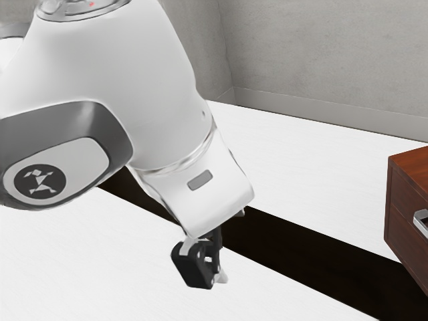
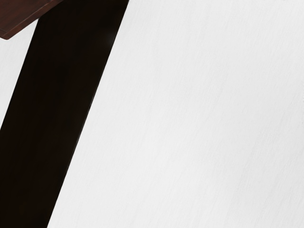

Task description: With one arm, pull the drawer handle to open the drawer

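The white seven-joint arm (image 1: 120,100), with a grey joint cap bearing a round dark emblem, comes in from the exterior view's upper left and bends down over the desk. The flat white desk (image 1: 301,154) runs back to its far edge, where it meets a grey wall (image 1: 321,47) with a pale skirting strip. A wide black band (image 1: 301,247) crosses the desk slantwise, from under the arm toward the exterior view's lower right. White surface lies open on both sides of it.

The dark reddish-brown wooden cabinet (image 1: 406,200) stands at the desk's end on the exterior view's right, cut by the picture's edge. Its near vertical corner edge faces the arm. The black band runs up to its foot. On its front sits the brown drawer panel (image 1: 401,234), carrying the silver metal drawer handle (image 1: 421,223), also half cut by the edge. Whether the drawer is pulled out at all cannot be told.

The black two-finger tool (image 1: 207,273) hangs below the wrist, low over the white desk beside the band's near edge, well apart from the cabinet, with open desk between them. Whether the tool is released or clenched cannot be told. It touches nothing visible.

In the wrist view, the white desk (image 2: 199,123) spreads beneath the hand, the black band (image 2: 61,118) runs along one side, and a corner of the brown cabinet (image 2: 19,19) lies beyond it.
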`<state>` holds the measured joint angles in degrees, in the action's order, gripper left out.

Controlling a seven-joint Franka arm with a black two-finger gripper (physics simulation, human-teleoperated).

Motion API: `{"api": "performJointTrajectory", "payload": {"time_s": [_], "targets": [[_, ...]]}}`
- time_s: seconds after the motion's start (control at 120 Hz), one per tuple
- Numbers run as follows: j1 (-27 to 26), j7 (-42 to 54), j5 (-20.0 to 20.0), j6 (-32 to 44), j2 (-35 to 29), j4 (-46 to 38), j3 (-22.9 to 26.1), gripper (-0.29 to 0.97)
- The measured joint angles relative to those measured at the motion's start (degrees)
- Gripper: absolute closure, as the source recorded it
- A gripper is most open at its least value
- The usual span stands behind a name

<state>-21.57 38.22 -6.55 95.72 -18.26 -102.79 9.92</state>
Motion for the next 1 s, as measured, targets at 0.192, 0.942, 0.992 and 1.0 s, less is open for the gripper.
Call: {"api": "performJointTrajectory", "payload": {"time_s": [0.192,0.942,0.992,1.0], "targets": [[-4.1,4.3,0.4,6.3,0.1,-2.6,-0.1,0.00],[-4.8,16.3,-3.5,21.1,14.0,1.5,3.8,0.00],[-5.0,17.2,-3.6,21.9,14.9,2.2,4.0,0.00],[-5.0,17.4,-3.6,22.1,15.1,2.4,4.1,0.00]]}}
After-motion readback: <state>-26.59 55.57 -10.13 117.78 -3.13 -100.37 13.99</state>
